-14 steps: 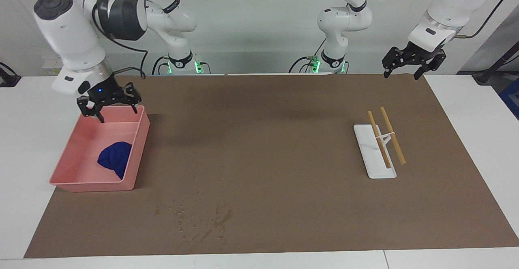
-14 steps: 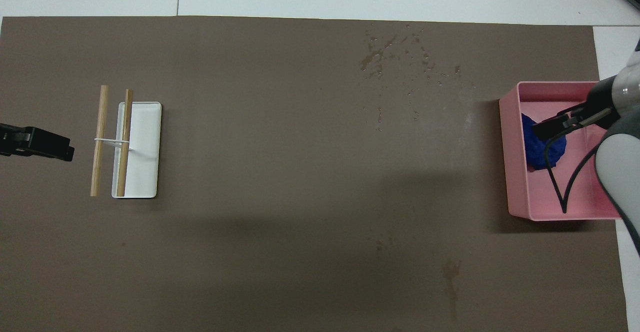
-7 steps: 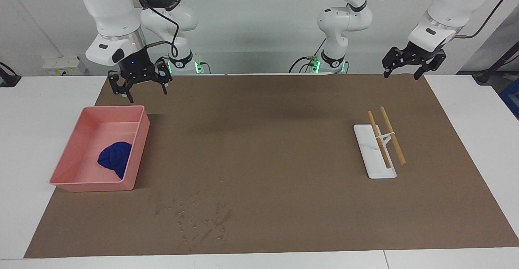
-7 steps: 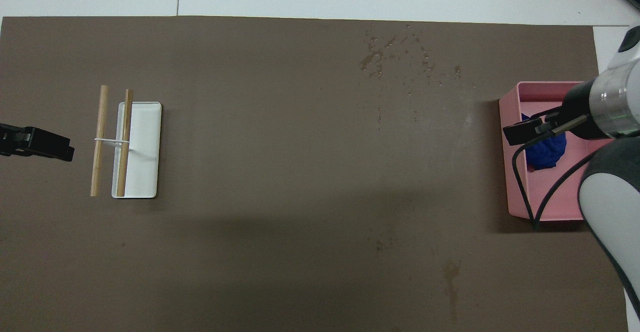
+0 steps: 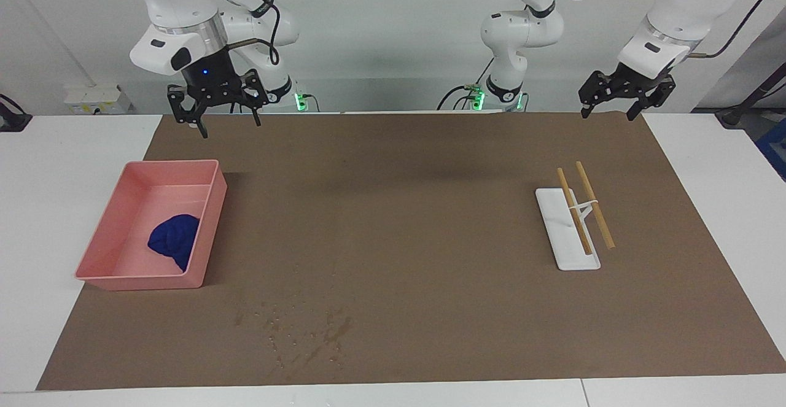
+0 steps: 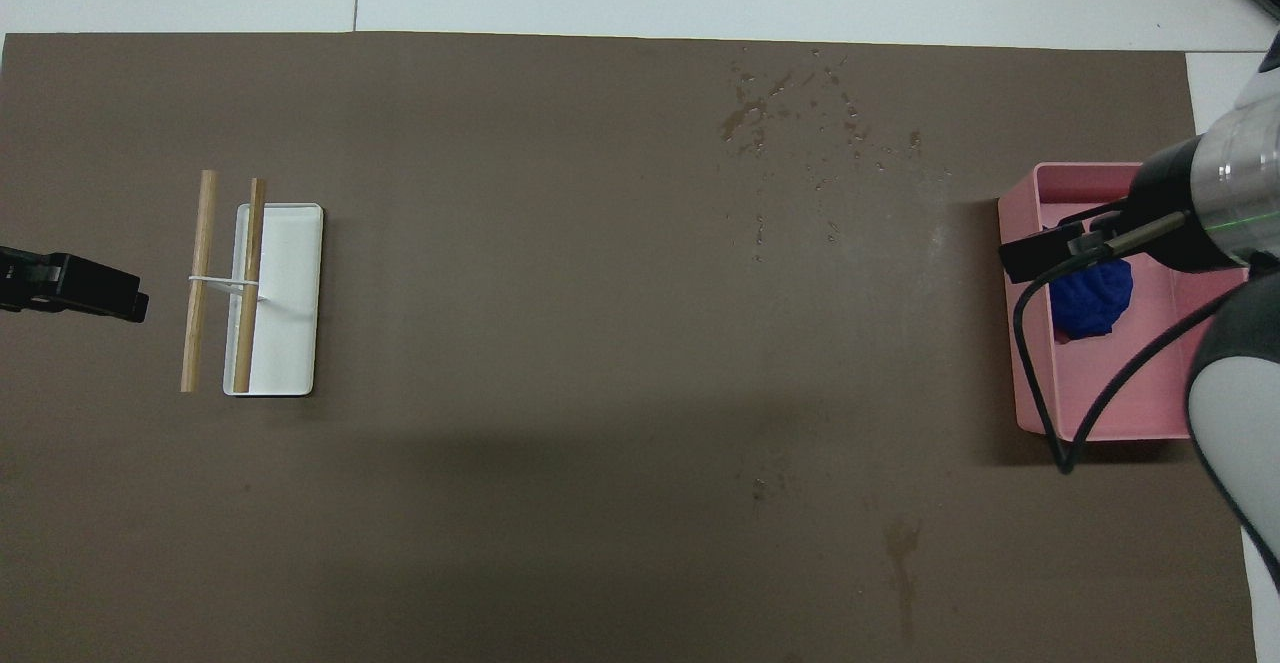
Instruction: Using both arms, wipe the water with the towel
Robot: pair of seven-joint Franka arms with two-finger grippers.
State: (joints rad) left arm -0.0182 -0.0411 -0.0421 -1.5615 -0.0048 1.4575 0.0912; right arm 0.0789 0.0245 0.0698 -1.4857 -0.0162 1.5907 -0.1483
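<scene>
The towel (image 5: pixel 175 239) is a deep-blue crumpled bundle lying in the pink tray (image 5: pixel 212 223), against the wall toward the left arm's end; the water (image 5: pixel 301 330) is scattered glossy droplets and streaks on the brown mat, farther from the robots than the tray.

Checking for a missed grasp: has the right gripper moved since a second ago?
Yes. The right gripper, open and empty, rose from the pink tray; the towel stays inside.

One high camera faces the robots; another looks steeply down (sharing the mat (image 5: pixel 430 241)).
</scene>
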